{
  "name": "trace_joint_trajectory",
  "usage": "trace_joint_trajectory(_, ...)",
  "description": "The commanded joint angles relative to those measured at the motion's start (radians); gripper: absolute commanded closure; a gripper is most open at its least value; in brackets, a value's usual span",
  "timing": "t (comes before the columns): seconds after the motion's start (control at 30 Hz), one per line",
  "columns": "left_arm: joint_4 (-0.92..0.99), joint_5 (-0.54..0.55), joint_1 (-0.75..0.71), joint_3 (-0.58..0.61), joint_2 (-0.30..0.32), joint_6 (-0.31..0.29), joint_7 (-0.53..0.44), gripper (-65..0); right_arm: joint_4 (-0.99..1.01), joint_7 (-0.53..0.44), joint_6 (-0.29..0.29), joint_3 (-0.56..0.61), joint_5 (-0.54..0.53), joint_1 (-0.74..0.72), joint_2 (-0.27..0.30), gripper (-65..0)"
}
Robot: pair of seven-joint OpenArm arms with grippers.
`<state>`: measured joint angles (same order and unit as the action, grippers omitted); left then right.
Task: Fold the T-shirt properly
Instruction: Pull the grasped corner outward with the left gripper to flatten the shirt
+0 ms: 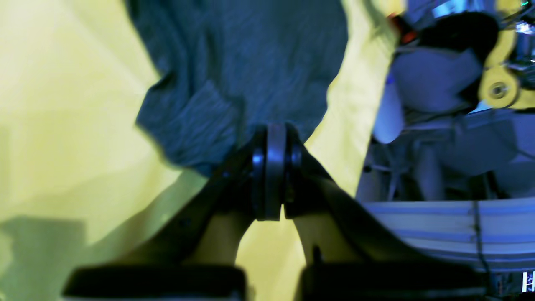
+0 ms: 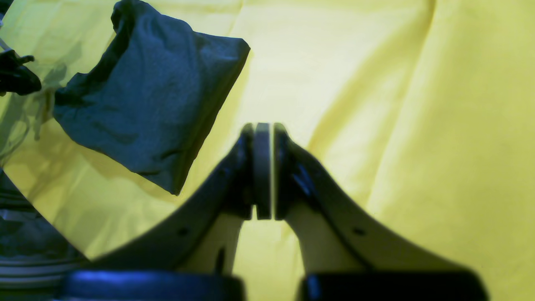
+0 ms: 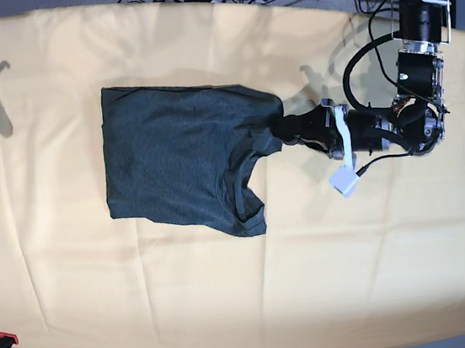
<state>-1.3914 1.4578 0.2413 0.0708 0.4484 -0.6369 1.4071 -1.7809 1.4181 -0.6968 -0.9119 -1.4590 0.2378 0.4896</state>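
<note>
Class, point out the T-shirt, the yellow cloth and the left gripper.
T-shirt (image 3: 176,160), base view, middle of the folded body.
Yellow cloth (image 3: 257,307), base view, bare area near the front edge.
Left gripper (image 1: 273,167), left wrist view, between the shut fingertips.

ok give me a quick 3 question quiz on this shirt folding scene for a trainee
1. True or false: the T-shirt lies on a pale yellow-orange cloth.
2. Which gripper is at the shirt's edge? A) left gripper B) right gripper
3. Fill in: the right gripper's jaws are ____ and hold nothing.

Key
1. True.
2. A: in the base view the left gripper sits at the shirt's right edge. The right gripper is over bare cloth, apart from the shirt.
3. Shut.
</note>
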Motion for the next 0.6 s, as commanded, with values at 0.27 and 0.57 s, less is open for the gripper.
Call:
trace_joint_trajectory(0.27,-0.272,0.026,0.022,-0.007,0.000,-0.061,-0.011,0.0,-0.015,-0.022,-0.001,-0.004,-0.025,-0.005,0.024,0.0)
trace_joint_trajectory(0.57,-0.317,0.026,0.022,0.031,0.000,-0.061,-0.011,0.0,-0.015,-0.022,-0.001,0.027,-0.025,0.000,0.035,0.0)
